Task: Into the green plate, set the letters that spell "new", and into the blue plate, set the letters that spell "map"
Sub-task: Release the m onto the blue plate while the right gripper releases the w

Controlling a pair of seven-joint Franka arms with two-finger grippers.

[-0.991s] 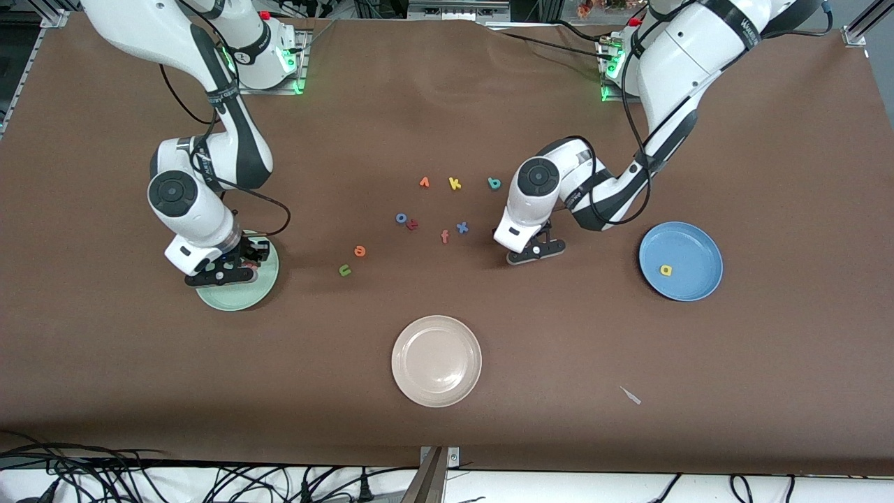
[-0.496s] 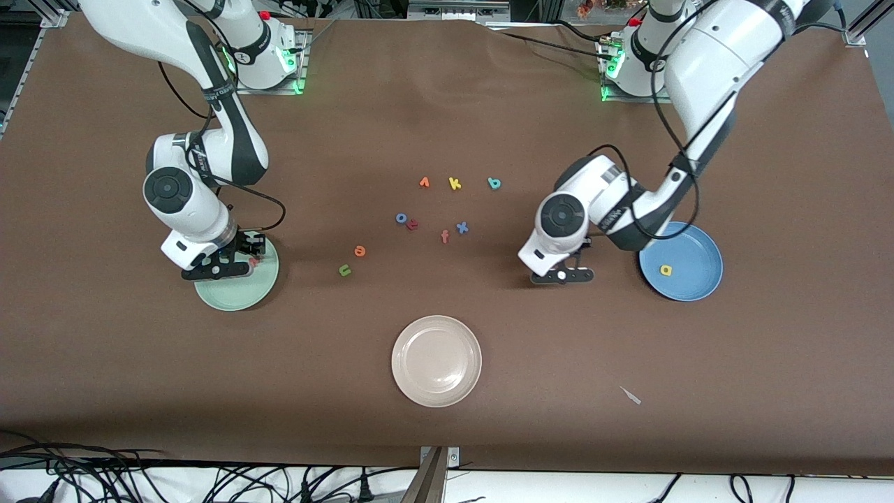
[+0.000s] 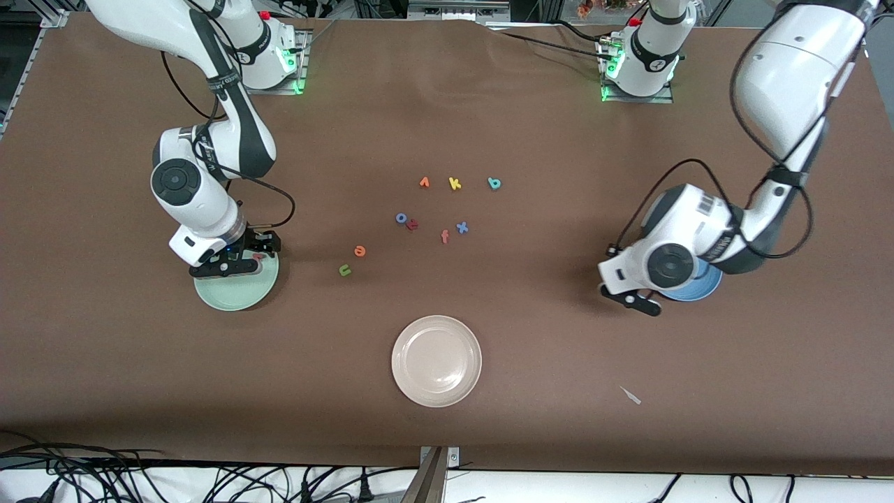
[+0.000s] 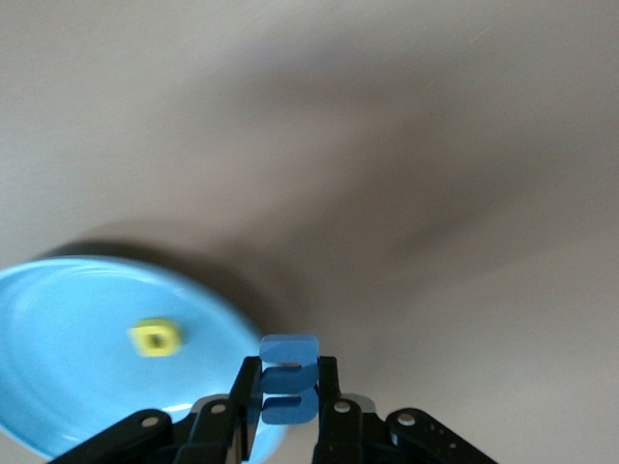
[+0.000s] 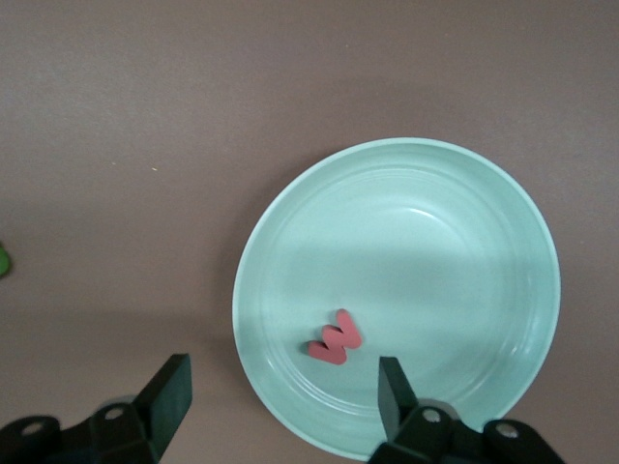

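Left gripper, fingers clamped on the blue "m", nears the blue plate; right gripper, fingers apart, hovers over the red "w" in the green plate.

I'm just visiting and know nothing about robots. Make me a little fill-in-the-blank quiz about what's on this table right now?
1. The red w lies in the ______ plate.
2. The left gripper is shut on a letter coloured ______.
3. The yellow letter lies in the ______ plate.
4. The right gripper over the plate with the w has its fingers ______.

Missing words: green; blue; blue; open
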